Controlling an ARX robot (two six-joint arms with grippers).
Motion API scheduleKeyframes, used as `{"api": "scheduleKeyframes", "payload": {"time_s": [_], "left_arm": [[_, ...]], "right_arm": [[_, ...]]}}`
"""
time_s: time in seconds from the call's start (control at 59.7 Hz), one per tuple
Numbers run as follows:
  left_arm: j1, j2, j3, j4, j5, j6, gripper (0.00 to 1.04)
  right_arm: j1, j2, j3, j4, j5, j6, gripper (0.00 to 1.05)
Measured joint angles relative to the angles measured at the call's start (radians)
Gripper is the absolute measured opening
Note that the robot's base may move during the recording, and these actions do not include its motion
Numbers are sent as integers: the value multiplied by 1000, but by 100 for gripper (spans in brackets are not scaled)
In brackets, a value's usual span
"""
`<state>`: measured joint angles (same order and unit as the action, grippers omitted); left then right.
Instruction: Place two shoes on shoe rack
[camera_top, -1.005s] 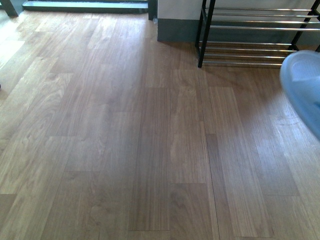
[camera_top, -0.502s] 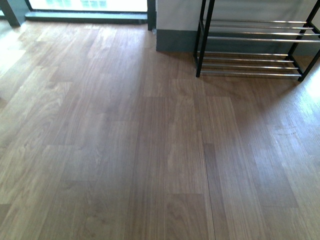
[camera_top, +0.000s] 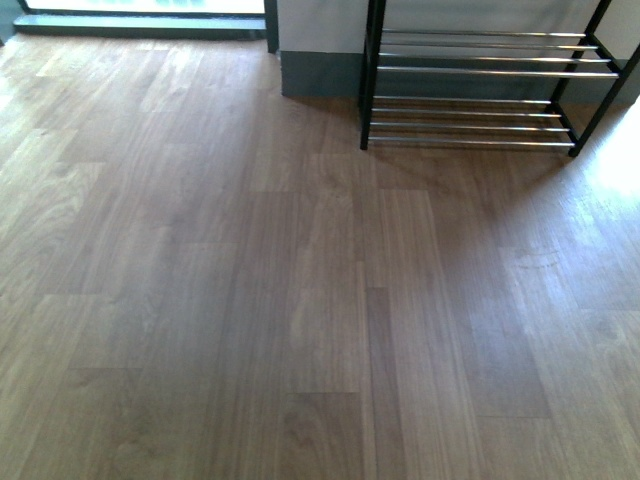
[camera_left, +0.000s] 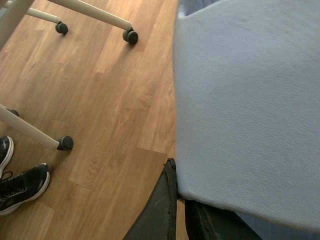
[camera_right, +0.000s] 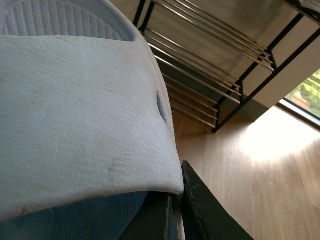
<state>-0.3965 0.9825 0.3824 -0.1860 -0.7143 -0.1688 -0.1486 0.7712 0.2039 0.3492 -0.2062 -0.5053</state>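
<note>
Fingers on our left arm are closed on the edge of a pale blue slide, held above the wood floor. Only this view shows castors and black trainers. Our right fingers pinch the second slide the same way; a small dark mark on its strap is unreadable. Beyond it stands the rack. Our front view catches just floor and the rack, far right against the wall.
</note>
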Motion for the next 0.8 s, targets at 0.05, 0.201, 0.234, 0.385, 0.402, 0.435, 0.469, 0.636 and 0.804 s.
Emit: {"api": "scheduleKeyframes", "payload": {"time_s": [0.05,0.201,0.234,0.385,0.402,0.435,0.469,0.636,0.804], "left_arm": [[-2,2,-1,0,5,0,2],[-3,3,-2,0,4,0,2],[-3,0,-2,0,-2,0,2],[-1,-2,-3,-1,1,0,2],[-1,-2,-3,-1,3,0,2],[-1,-1,-3,-1,3,0,2],[-1,-1,-4,-1,3,0,2],[-4,0,-4,-2,6,0,2],[-4,0,-4,-2,3,0,2]], "right_arm": [[-1,0,0,0,7,-1,1],[-3,1,-2,0,9,-2,1],[-2,0,-2,0,5,-2,1],[-2,0,0,0,3,-4,1],[-2,0,0,0,5,-4,1],[-2,0,0,0,4,-4,1],[-2,0,0,0,4,-4,1],[-3,0,0,0,10,-4,1],[-3,0,0,0,7,-4,1]]}}
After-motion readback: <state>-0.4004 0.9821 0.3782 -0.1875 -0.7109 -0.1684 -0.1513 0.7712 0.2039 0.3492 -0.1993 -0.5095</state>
